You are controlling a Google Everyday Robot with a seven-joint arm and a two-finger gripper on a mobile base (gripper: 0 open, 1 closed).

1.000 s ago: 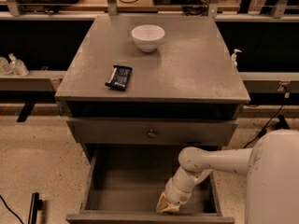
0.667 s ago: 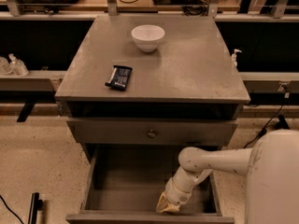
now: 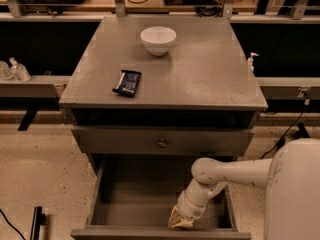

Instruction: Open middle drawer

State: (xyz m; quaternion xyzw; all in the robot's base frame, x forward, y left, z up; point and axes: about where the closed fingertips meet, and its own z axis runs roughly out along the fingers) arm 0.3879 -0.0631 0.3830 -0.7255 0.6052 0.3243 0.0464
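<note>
nothing moved since the earlier frames: gripper [image 3: 181, 220], arm and drawers all sit the same. gripper is down inside the middle drawer [image 3: 135, 199], front-right part, just behind the front board [image 3: 125, 232], below the table's front edge. it is at or against the inner side of that board, cannot tell if touching. spread or pressed together: cannot tell, the tip reads only as a pale yellowish lump. white arm [image 3: 225, 171] comes in from the right over the drawer's right wall.

middle drawer is pulled well out from under the table's front edge with most of its floor showing, so the task looks close to done.

handling guess:
- grey wood, stiff, not fragile, with some weight.
- should slide straight on its runners. pull square to the front or it may bind.
- proper hold is the small round knob on the front face, not visible here since that face lies below the picture's bottom edge.
- a small metal knob is likely slick to pinch.
- the front board's top lip is the other hold.

containers:
- middle drawer holds nothing but the gripper, bare grey floor.
- uppermost drawer [image 3: 110, 141] is shut, upper knob [image 3: 162, 143] at its centre, contents hidden.
- white bowl [image 3: 158, 39] is on the table top [image 3: 210, 79] near the back edge, about mid-width, nothing seen in it.
- dark flat packet [image 3: 127, 82] lies toward the left edge, well apart from the bowl.
</note>
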